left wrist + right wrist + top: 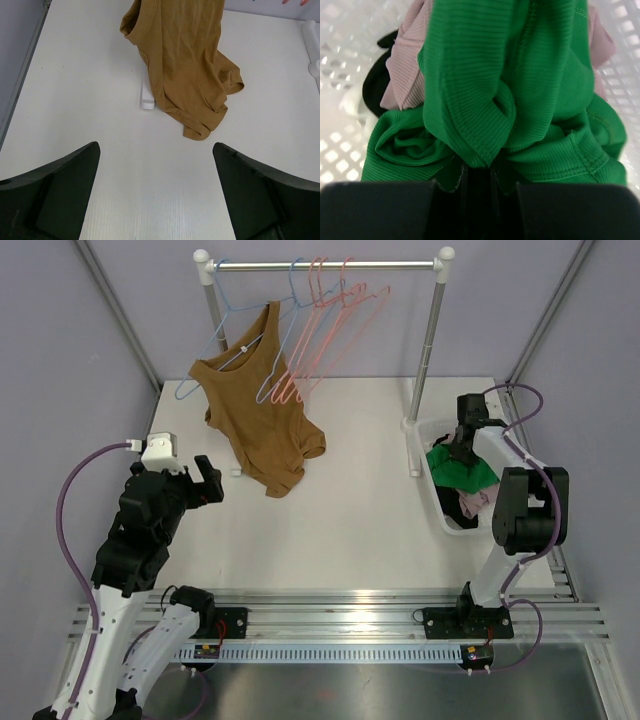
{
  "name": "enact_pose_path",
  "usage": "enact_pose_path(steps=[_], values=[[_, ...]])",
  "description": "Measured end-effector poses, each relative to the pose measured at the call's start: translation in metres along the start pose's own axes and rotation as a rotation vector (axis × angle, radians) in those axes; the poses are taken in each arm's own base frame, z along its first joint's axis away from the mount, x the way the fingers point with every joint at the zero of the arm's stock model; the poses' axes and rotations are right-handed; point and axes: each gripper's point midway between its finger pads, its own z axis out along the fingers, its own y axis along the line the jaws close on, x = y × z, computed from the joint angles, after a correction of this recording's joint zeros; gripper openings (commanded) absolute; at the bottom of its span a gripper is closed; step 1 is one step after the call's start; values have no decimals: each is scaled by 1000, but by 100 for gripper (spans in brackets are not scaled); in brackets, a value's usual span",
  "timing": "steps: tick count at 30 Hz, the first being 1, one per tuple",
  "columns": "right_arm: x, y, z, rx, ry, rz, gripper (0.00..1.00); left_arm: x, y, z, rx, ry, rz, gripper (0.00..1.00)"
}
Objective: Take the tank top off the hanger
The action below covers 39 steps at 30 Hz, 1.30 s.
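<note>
A brown tank top [258, 410] hangs on a blue hanger [183, 392] at the left end of the rack rail, and its hem lies bunched on the white table. It also shows in the left wrist view [185, 60]. My left gripper [203, 483] is open and empty above the table, near and to the left of the top; in its own view the gripper [155, 150] faces the hem. My right gripper [462, 445] is down in the white basket [437, 502], shut on a green garment [520, 75].
The clothes rack [320, 265] stands at the back with several empty pink and blue hangers [330, 320]. Its white foot [146, 92] lies beside the top's hem. The basket wall [340, 30] also holds pink [405, 65] and black clothes.
</note>
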Motion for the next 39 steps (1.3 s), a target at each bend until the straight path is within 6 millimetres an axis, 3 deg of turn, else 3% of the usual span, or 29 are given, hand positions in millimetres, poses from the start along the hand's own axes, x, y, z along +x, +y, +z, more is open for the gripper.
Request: enact_pose_path(steps=[2,5,7,8,10,11,12,15,18,20,23,26,30,33,39], values=[[-2,3,11,-15,-3,24,29,0,0,0,2,0,0,99],[-7,3,11,-42,-12,60,48,0,-1,0,3,-1,-1,99],[-9,4,10,-58,-13,78,56,-1,-1,0,4,-4,-1,99],[-11,5,6,-67,-17,84,67,-1,-1,0,4,-5,-2,99],[-15,5,-2,-77,-23,95,80,-2,-1,0,4,-7,-3,99],[-17,4,-9,-79,-25,97,93,-3,-1,0,4,-11,-5,99],[-20,2,-16,-78,-24,98,97,-4,-1,0,5,-17,-8,99],[-40,-3,-44,-82,-59,103,99,-7,-2,-1,9,-30,-23,99],[-72,-5,-87,-118,-146,124,99,-12,-4,-3,13,-32,-40,99],[-89,-9,-120,-155,-221,136,99,-23,-6,-6,18,-46,-53,99],[-95,-9,-167,-261,-298,132,100,-48,-11,-14,30,-81,-75,99],[-78,7,-217,-492,-348,114,99,-81,-19,-19,46,-125,-94,99],[-27,39,-265,-859,-317,88,99,-115,-30,-13,64,-164,-102,99],[11,52,-284,-1020,-255,60,99,-140,-38,4,64,-169,-96,99],[48,60,-314,-1147,-230,-20,100,-181,-45,56,57,-195,-59,99]])
